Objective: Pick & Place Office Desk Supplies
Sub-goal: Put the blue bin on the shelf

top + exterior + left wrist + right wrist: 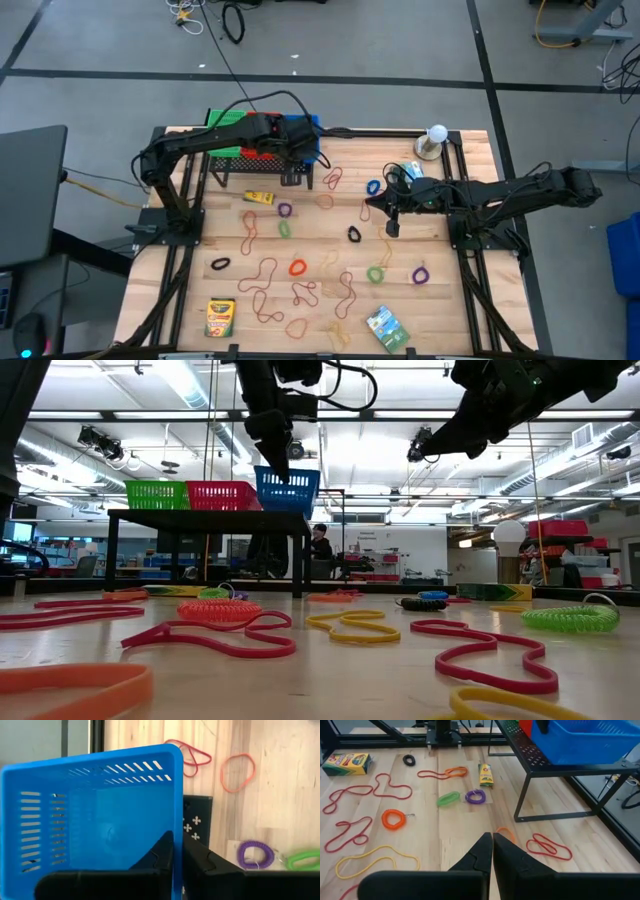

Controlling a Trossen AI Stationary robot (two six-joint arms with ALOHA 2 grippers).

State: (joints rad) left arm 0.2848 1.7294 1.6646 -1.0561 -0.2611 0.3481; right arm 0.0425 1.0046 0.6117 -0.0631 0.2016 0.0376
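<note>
Wooden tabletop point(440, 300) is framed by black rails, with grey floor and cables beyond it. At 11 o'clock a black mesh rack point(262, 172) is seen carrying green point(157, 494), red point(222, 495) and blue baskets point(100, 820). A white ball on a round base point(435, 138) is placed at 1 o'clock.

Left gripper point(176, 851) is held over the rack, fingers pinched on the blue basket's rim wall. Right gripper point(392, 226) is hung above table centre, toward 2 o'clock, fingers closed on nothing.

Rubber-band loops are scattered across the middle: red point(549, 846), orange point(393, 818), green point(448, 798), purple point(475, 796), yellow point(375, 857). One crayon box point(220, 316) is lying at 7 o'clock, a smaller one point(259, 198) beside the rack's legs. A green printed packet point(386, 327) is at 5 o'clock.
</note>
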